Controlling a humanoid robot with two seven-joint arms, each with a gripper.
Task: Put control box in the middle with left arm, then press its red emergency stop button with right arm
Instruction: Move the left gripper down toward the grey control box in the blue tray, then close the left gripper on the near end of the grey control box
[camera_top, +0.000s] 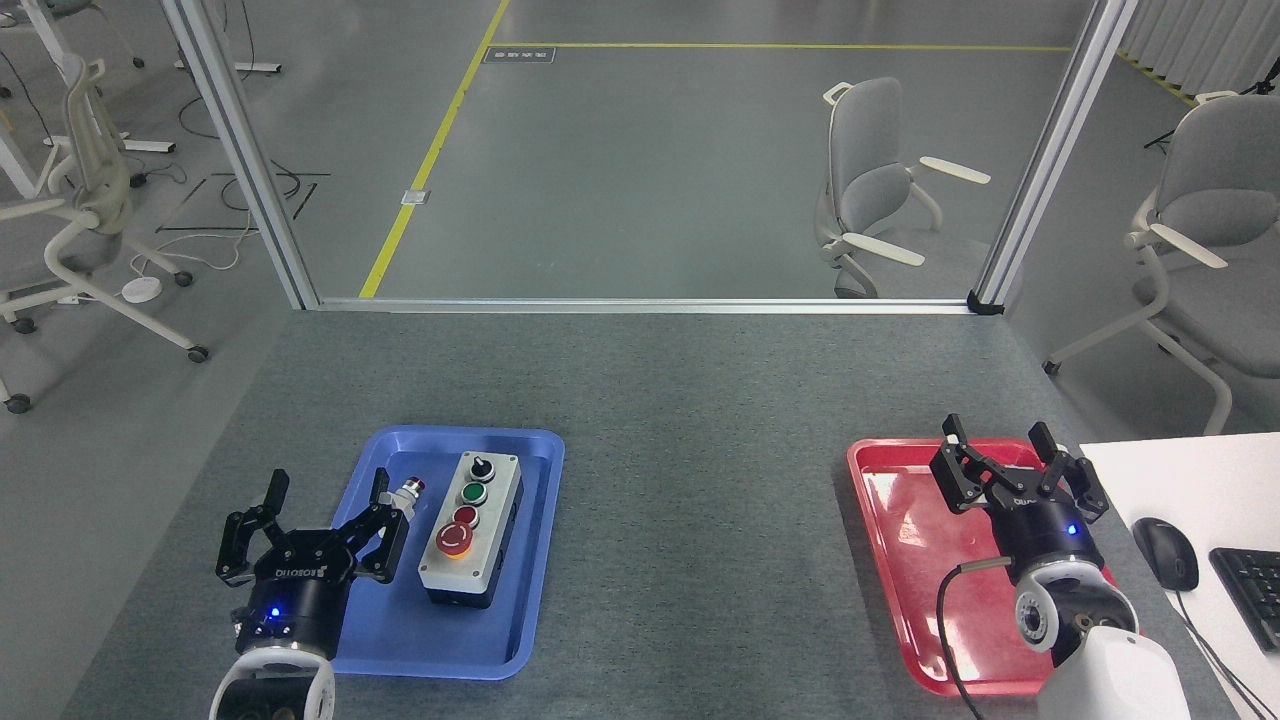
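Observation:
The control box (470, 530), with a light grey lid on a black base, lies in the blue tray (520, 450) on the left of the table. Along its lid run a black knob, a green button, a small red button and the red emergency stop button (454, 538) on a yellow ring. My left gripper (327, 490) stands open just left of the box, over the tray's left edge, holding nothing. Far to the right, my right gripper (1000, 435) is open over the red tray (885, 520). The middle (700, 480) is bare grey felt.
A small loose white-orange button part (407, 492) with a red tip lies in the blue tray between my left gripper and the box. A white desk (1180, 480) with a mouse and keyboard adjoins the table's right side. Office chairs stand on the floor beyond.

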